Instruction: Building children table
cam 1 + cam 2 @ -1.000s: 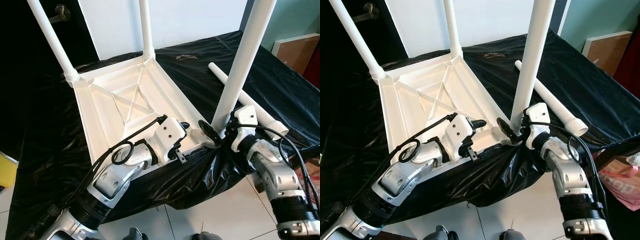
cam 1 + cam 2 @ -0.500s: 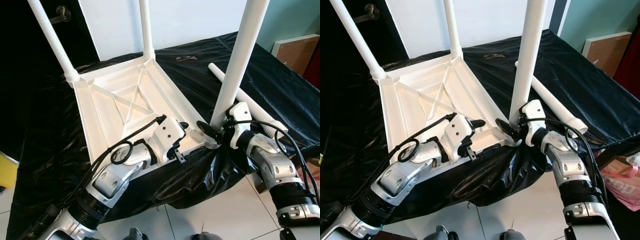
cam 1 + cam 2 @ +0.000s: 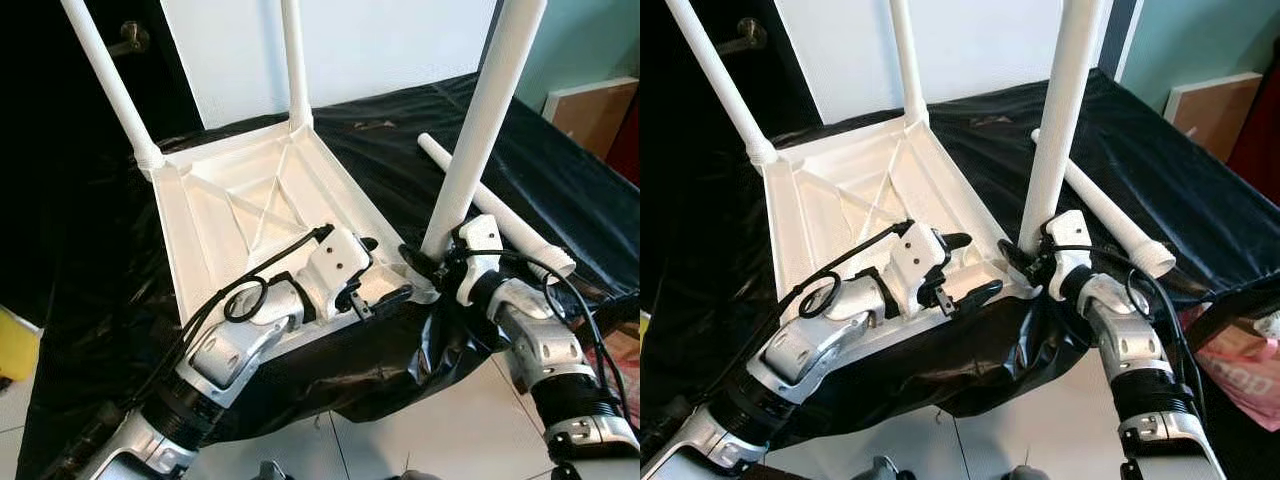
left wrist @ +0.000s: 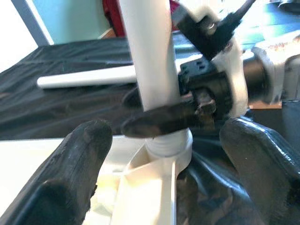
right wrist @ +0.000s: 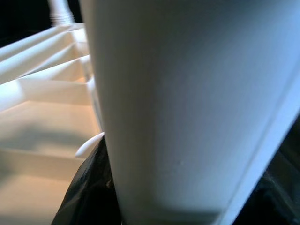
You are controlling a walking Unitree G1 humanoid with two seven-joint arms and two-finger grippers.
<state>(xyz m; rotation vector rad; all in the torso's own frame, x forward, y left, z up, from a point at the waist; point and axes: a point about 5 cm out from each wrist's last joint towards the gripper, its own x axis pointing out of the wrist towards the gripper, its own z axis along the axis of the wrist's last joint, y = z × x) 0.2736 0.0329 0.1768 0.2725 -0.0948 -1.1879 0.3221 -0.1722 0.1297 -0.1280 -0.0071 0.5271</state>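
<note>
While the upturned white tabletop (image 3: 250, 215) lies on the black-covered surface (image 3: 90, 300), the right gripper (image 3: 425, 262) pinches a standing leg (image 3: 480, 125) at its near corner.
Two more legs (image 3: 110, 85) rise from the far corners, and a fourth leg (image 3: 495, 205) lies loose on the black sheet just right of the tabletop. Right jaws are pressed around the base of the upright leg, just above its corner socket (image 4: 166, 145). Hovering over the tabletop's near edge beside that socket, the left gripper (image 3: 385, 275) has its jaws spread wide, holding nothing.
</note>
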